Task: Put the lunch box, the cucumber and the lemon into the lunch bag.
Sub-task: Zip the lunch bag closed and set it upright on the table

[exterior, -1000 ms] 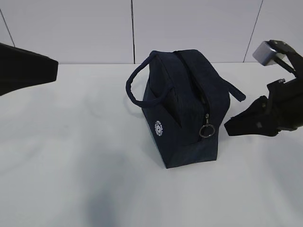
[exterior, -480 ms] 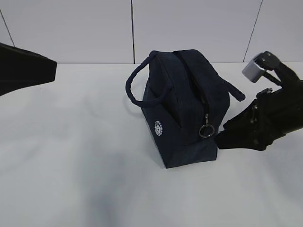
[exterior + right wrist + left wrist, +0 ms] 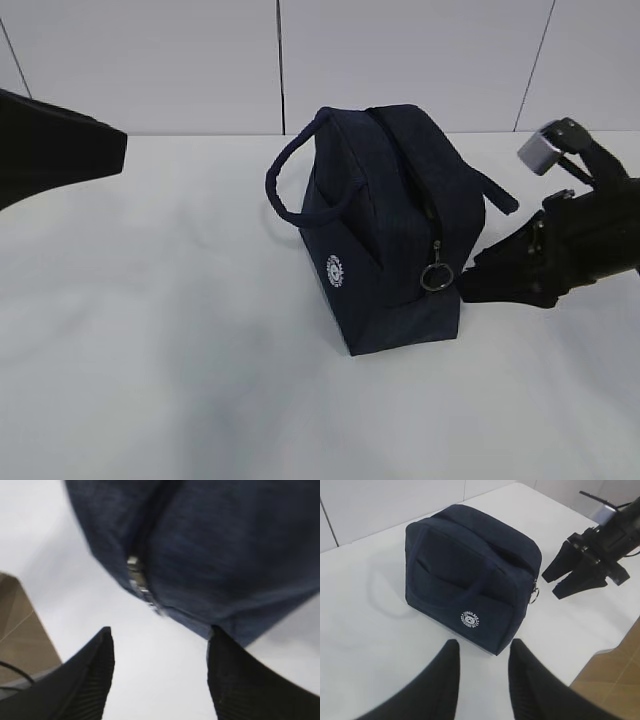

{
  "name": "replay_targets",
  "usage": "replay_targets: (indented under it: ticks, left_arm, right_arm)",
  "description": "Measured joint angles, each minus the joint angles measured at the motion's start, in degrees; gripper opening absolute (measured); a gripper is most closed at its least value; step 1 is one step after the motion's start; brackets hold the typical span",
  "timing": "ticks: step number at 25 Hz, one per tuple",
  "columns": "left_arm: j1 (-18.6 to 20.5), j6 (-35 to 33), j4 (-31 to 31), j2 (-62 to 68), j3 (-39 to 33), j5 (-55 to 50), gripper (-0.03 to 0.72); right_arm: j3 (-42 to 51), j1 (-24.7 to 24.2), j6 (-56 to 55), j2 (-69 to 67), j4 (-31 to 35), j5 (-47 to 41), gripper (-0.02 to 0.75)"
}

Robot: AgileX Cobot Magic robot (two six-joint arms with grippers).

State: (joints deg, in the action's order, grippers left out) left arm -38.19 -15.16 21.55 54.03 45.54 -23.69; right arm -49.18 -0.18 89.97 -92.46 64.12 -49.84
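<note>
The dark navy lunch bag (image 3: 390, 220) stands on the white table with its top zipper shut and its metal ring pull (image 3: 437, 277) hanging at the near right end. My right gripper (image 3: 462, 290) is raised above the table right beside that end, open. In the right wrist view its fingers straddle bare table just below the bag (image 3: 225, 545) and the ring pull (image 3: 142, 587). My left gripper (image 3: 485, 644) is open and empty, hovering short of the bag's (image 3: 470, 575) logo corner. The lunch box, cucumber and lemon are out of view.
The bag's two loop handles (image 3: 285, 185) droop to either side. The table edge (image 3: 607, 647) drops to a brown floor on the near side. White wall panels close off the back of the table.
My right gripper has moved left and down, from a gap beside the bag to right against its ring-pull end. The left arm and the bag have stayed put.
</note>
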Motion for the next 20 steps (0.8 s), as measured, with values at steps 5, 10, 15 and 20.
replay_targets:
  ticks: [5, 10, 15, 20]
  left_arm:
    - [0.0, 0.0, 0.0, 1.3, 0.0, 0.0, 0.239]
    - [0.0, 0.0, 0.0, 1.3, 0.0, 2.2, 0.239]
    - [0.0, 0.0, -0.1, 1.5, 0.0, 3.8, 0.239]
    - [0.0, 0.0, -0.6, 1.8, 0.0, 4.1, 0.239]
  right_arm:
    - [-0.1, -2.4, 4.9, 0.0, 5.3, -2.7, 0.448]
    - [-0.1, -2.4, 6.3, -0.6, 6.7, -4.8, 0.448]
    - [-0.1, -2.5, 8.2, -0.9, 6.6, -7.6, 0.447]
    - [-0.1, -2.5, 8.7, -1.8, 6.5, -8.4, 0.446]
